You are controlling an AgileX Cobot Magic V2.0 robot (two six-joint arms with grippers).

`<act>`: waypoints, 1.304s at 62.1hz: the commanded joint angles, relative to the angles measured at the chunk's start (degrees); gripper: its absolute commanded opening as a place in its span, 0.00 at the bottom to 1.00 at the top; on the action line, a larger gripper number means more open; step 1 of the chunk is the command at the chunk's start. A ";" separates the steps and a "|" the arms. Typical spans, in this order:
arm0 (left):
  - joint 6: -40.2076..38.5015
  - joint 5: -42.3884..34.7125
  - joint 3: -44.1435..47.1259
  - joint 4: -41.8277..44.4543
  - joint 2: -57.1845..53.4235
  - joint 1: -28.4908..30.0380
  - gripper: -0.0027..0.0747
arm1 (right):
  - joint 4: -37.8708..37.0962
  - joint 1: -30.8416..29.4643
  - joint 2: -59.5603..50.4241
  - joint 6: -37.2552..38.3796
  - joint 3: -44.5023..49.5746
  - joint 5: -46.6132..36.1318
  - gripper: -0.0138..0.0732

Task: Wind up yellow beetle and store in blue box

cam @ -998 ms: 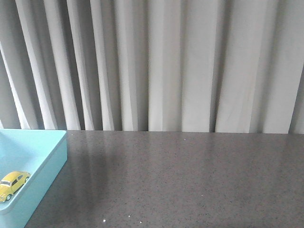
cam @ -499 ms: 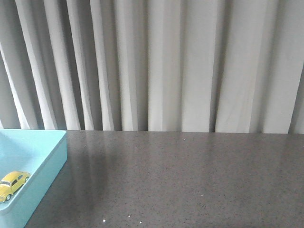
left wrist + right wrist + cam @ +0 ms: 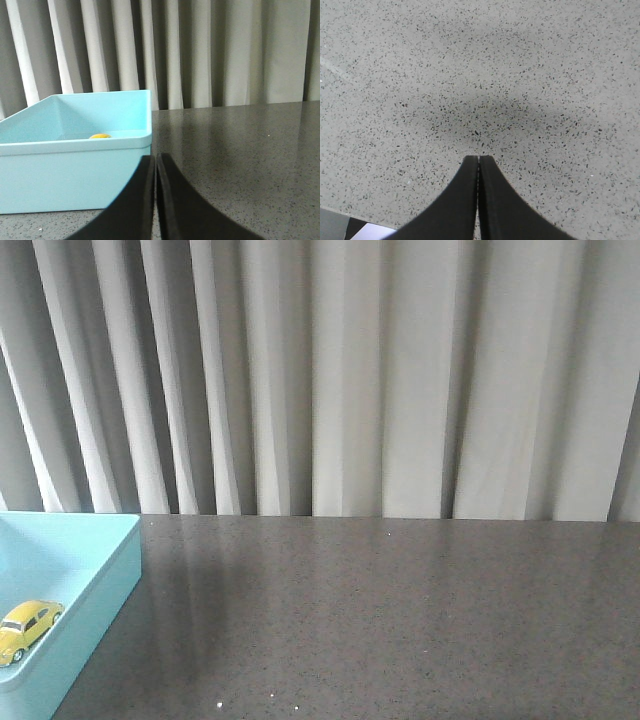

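Note:
The yellow beetle (image 3: pixel 24 628) rests inside the blue box (image 3: pixel 105 585) at the left edge of the front view, close to the box's right wall. Over the box's near rim (image 3: pixel 75 146) only the yellow roof of the beetle (image 3: pixel 100 135) shows in the left wrist view. My left gripper (image 3: pixel 155 159) is shut and empty, held low in front of the box's near right corner. My right gripper (image 3: pixel 479 160) is shut too, with nothing in it, above bare speckled tabletop. Neither gripper appears in the front view.
A grey speckled tabletop (image 3: pixel 400 620) stretches right of the box. Pleated grey curtains (image 3: pixel 350 380) hang behind the table's far edge. A white and dark patch (image 3: pixel 355 231) shows at the table's edge in the right wrist view.

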 commanded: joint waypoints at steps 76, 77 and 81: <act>-0.51 -3.93 -0.45 -0.11 -0.92 -0.32 0.03 | -4.11 -5.64 -53.37 -1.21 37.68 -41.88 0.15; -0.51 -3.93 -0.45 -0.11 -0.92 -0.32 0.03 | -4.01 -5.64 -53.37 -1.21 37.87 -42.27 0.15; -0.51 -3.93 -0.45 -0.11 -0.92 -0.32 0.03 | -3.09 -5.64 -53.37 -1.06 38.18 -43.04 0.15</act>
